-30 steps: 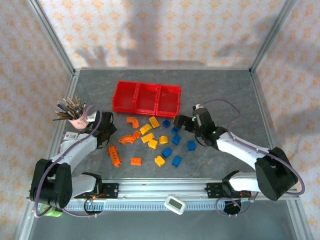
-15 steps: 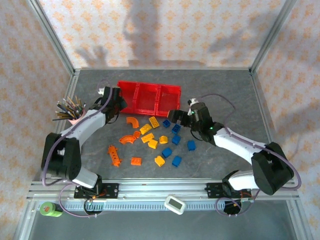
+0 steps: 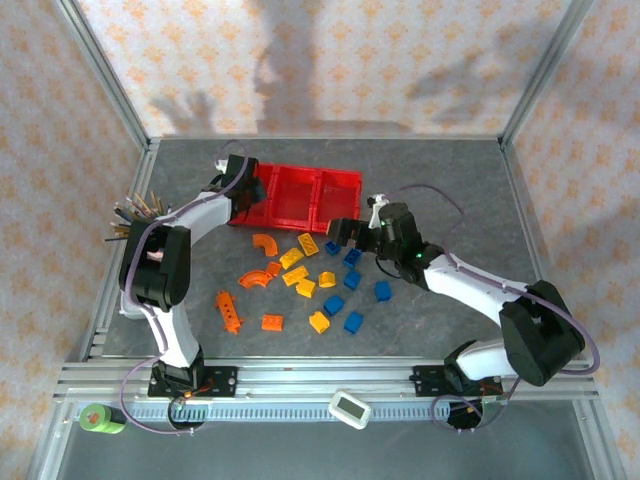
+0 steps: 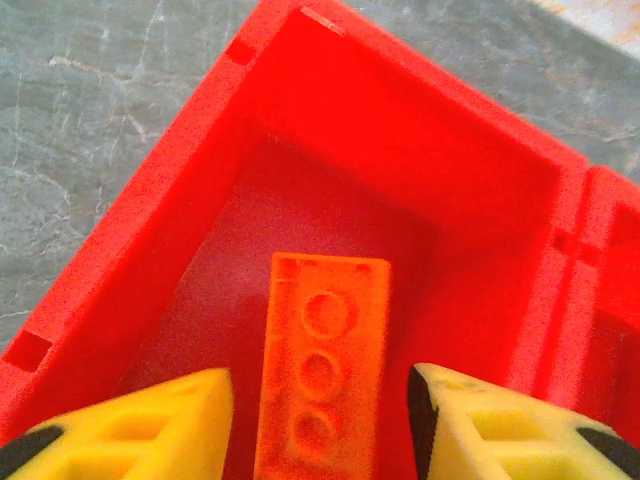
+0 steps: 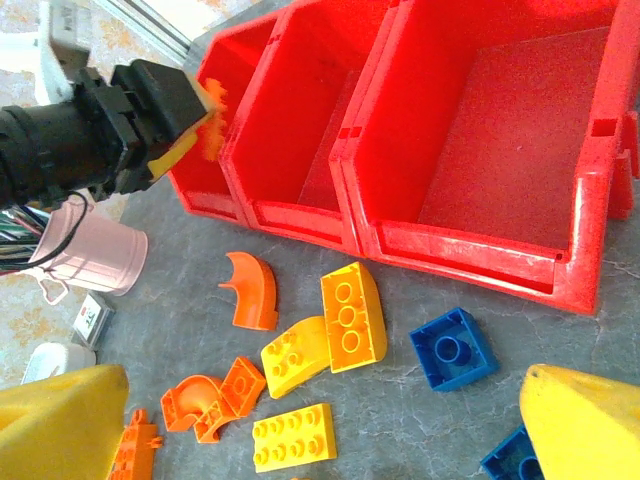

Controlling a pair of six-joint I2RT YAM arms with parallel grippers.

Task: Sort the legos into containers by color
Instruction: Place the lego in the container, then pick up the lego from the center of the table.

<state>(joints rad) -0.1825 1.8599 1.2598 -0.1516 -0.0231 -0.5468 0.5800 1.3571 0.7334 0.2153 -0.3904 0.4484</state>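
The containers (image 3: 338, 190) lie as one red tray of three open bins. The left gripper (image 4: 318, 400) hangs over the leftmost bin, its yellow fingers (image 4: 150, 420) parted, with the bin's walls rising ahead of it and to both sides. Between the fingers is a long orange brick (image 4: 322, 370) with three hollow tubes in its underside. A gap shows on each side of it, so the grasp is released. Whether the brick already lies on the bin floor cannot be told.

Behind this gripper's wrist stands the pink cup (image 5: 95, 260) of pencils (image 3: 130, 212), and the left forearm crosses over the cup in the top view.

The right gripper (image 5: 325, 400) is spread wide and holds nothing. Loose legos lie on the grey table (image 3: 450, 190) ahead of its fingertips: an orange curved piece (image 5: 252, 290), two yellow sloped bricks (image 5: 350, 315) touching each other, and a blue brick (image 5: 452, 348) nearer its right finger. Beyond these, the tray's front wall faces the gripper. The middle and right bins show bare floors.

The left arm rises from its base, bends at the elbow and stretches far forward and to the right, reaching the tray's left end. The right arm reaches forward and to the left, low over the table, its gripper just short of the tray's right bin.
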